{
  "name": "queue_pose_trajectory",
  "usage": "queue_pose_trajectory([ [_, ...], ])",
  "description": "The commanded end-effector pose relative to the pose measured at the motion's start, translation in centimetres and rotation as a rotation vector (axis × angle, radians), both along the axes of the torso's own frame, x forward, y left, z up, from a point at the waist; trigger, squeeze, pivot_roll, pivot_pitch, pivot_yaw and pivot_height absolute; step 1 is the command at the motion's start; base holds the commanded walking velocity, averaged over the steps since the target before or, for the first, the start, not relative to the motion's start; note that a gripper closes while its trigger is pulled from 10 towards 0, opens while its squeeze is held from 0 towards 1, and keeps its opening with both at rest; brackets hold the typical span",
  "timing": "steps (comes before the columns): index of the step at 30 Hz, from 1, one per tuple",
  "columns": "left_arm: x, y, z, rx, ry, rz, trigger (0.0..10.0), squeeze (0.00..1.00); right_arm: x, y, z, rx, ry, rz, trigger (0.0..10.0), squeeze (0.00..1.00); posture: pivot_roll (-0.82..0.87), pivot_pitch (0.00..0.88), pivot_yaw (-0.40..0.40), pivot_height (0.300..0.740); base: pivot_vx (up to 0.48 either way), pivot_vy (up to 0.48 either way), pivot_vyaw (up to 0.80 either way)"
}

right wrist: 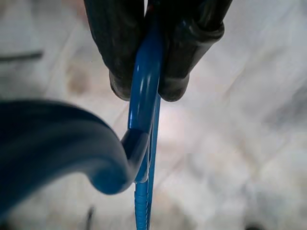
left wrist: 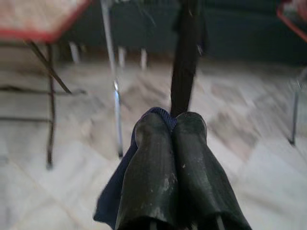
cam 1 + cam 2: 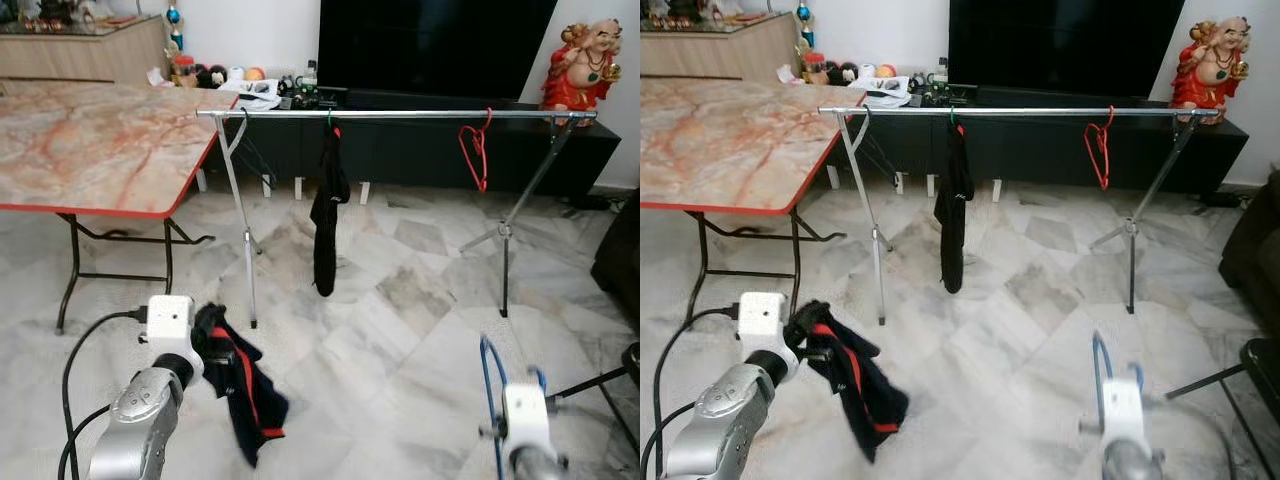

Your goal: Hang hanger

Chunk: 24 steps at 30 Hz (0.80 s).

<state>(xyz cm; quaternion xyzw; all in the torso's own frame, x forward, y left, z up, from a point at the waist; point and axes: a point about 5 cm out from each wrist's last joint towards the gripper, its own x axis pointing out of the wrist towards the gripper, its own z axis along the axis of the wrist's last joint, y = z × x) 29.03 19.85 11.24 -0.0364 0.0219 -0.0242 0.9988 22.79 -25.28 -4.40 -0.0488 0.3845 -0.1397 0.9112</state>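
A silver clothes rack (image 3: 400,115) stands across the marble floor ahead of me. On its rail hang a black garment (image 3: 327,220) near the middle and a bare red hanger (image 3: 477,150) further right. My left gripper (image 2: 171,127) is low at the left, shut on a dark garment with a red stripe (image 3: 245,395) that droops toward the floor. Low at the right, my right gripper (image 1: 144,93) is shut on a blue hanger (image 3: 490,400), whose hook (image 1: 115,167) curves close to the wrist camera. Both grippers are well short of the rack.
A marble-topped folding table (image 3: 90,150) with a red edge stands to the left, its corner near the rack's left leg. A black TV cabinet (image 3: 420,150) and a red statue (image 3: 585,65) lie behind the rack. A dark sofa (image 3: 620,260) borders the right side.
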Motion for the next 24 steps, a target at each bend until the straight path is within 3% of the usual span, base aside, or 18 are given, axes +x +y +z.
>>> queue_pose_trajectory([
  [1,-0.3,0.2,1.0,-0.025,-0.064,0.026,10.0,0.00,-2.0,0.8,-1.6,0.058,0.060,-0.054,10.0,0.00,0.17,0.000,0.040,0.740,0.000,0.000,0.00],
  [6,-0.5,-0.3,1.1,-0.017,-0.062,0.018,10.0,0.00,-6.0,2.2,-4.0,0.112,0.194,-0.094,10.0,0.00,0.17,0.000,0.063,0.740,0.000,0.000,0.00],
  [9,-0.5,-0.3,0.7,-0.034,-0.056,0.036,10.0,0.00,-6.8,2.6,-4.4,0.139,0.210,-0.110,10.0,0.00,0.17,0.000,0.069,0.740,0.000,0.000,0.00],
  [15,-0.5,-0.5,0.7,-0.041,-0.054,0.035,10.0,0.00,-6.9,3.1,-4.6,0.165,0.208,-0.094,10.0,0.00,0.17,0.000,0.066,0.740,0.000,0.000,0.00],
  [24,-1.1,-0.4,-0.2,-0.010,-0.027,0.037,10.0,0.00,-7.0,3.7,-4.8,0.170,0.228,-0.032,10.0,0.00,0.17,0.000,0.058,0.740,0.000,0.463,0.00],
])
